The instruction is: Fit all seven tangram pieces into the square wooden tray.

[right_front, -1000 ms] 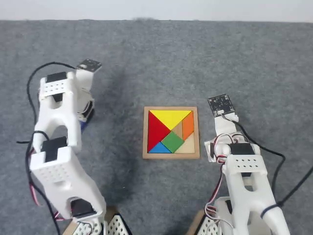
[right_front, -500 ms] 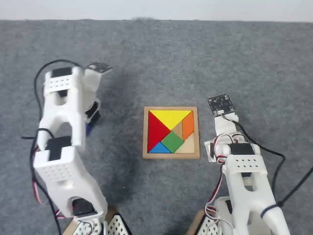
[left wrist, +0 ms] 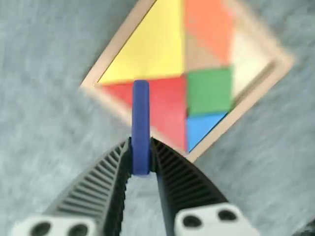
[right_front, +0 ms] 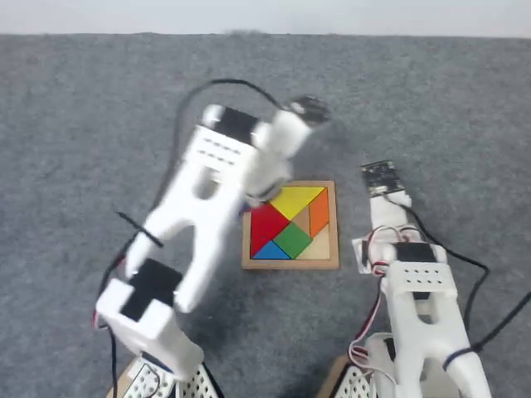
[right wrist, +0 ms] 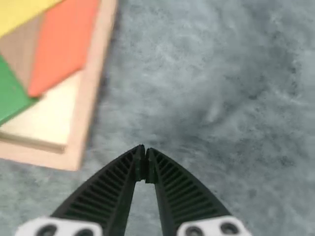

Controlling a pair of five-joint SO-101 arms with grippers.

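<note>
Shows the tray (right_front: pixel 290 264) flat at mid-tabletop (right_front: pixel 415 108), filled except for the near right corner: yellow triangle (right_front: pixel 294 199) along the far rim, red triangle (right_front: pixel 262 225) along the left, green square (right_front: pixel 292 239) near the middle, light-blue triangle (right_front: pixel 267 251) at the near left corner, orange piece (right_front: pixel 320 214) along the right, brown triangle (right_front: pixel 304 220) between. Places the left claw (left wrist: pixel 141 146) above the tray's far left corner, clenched on a dark-blue piece (left wrist: pixel 141 113) held upright on edge over the red triangle. Sets the right claw (right wrist: pixel 143 164) just beside the tray's near right corner, above bare tabletop, pinched together with nothing in it.
</note>
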